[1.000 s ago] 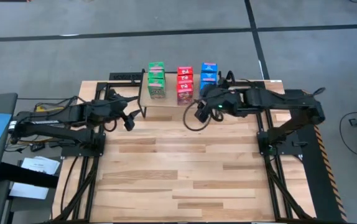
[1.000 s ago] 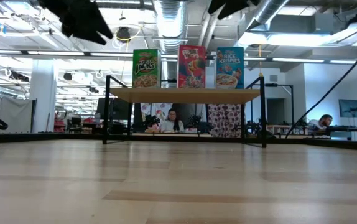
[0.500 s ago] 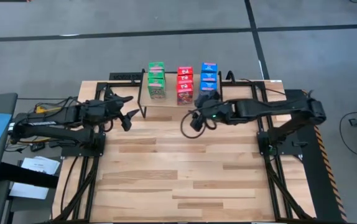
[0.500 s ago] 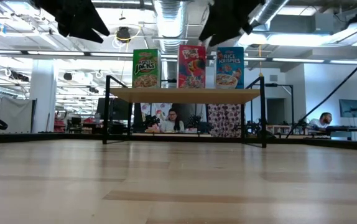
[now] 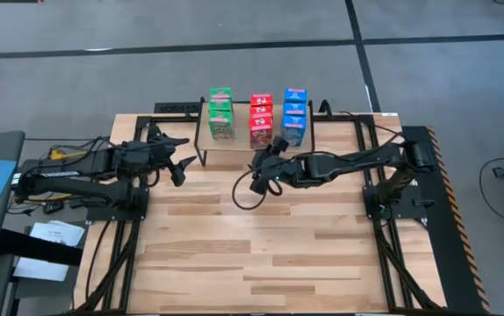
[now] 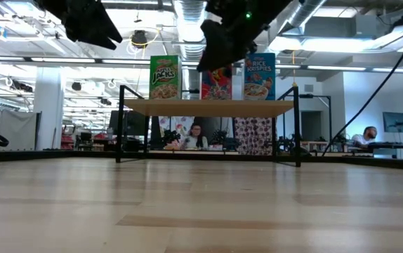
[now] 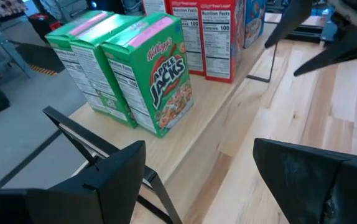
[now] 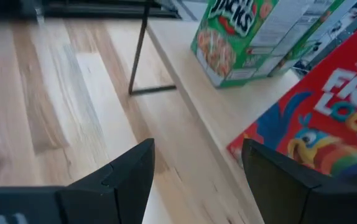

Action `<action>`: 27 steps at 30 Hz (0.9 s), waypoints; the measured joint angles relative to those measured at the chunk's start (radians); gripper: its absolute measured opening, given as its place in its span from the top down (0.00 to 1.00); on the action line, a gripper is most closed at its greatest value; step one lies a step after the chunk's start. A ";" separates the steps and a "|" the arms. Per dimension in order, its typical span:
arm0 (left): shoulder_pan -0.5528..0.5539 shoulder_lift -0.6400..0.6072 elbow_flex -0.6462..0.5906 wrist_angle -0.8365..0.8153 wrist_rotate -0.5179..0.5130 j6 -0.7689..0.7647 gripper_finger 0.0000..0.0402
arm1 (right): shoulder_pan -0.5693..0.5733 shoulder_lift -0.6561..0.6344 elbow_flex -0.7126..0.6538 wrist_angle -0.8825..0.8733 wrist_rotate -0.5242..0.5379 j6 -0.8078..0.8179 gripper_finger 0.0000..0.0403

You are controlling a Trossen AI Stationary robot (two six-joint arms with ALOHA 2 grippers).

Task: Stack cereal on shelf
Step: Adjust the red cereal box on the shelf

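The cereal stands upright on its bases on the shelf [image 5: 250, 142] in three rows: green boxes [image 5: 221, 114], red boxes [image 5: 261, 119] and blue boxes [image 5: 294, 112]. In the low view the front green box [image 6: 164, 77] and blue box [image 6: 259, 76] show whole; my right gripper [image 6: 222, 39] partly covers the red one [image 6: 219, 83]. My right gripper [image 5: 263, 172] hangs open in the air just in front of the shelf, near the red row. My left gripper [image 5: 178, 160] waits open, raised off the shelf's left end, facing the green boxes [image 7: 150, 78].
The shelf's black legs [image 8: 138, 59] stand on the slatted tabletop [image 5: 252, 237], which stretches bare toward the near edge. A black cable loop [image 5: 250, 195] hangs below my right wrist. People sit at desks in the room beyond [image 6: 194, 135].
My right gripper has come down and drawn away from the shelf's blue end, toward the table's left and near edges, and now hangs in front of the red row. It has stayed open. The boxes have not moved.
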 joint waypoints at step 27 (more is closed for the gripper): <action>0.000 0.000 0.000 0.005 0.004 -0.005 0.28 | -0.039 0.065 -0.001 0.078 0.020 -0.025 0.34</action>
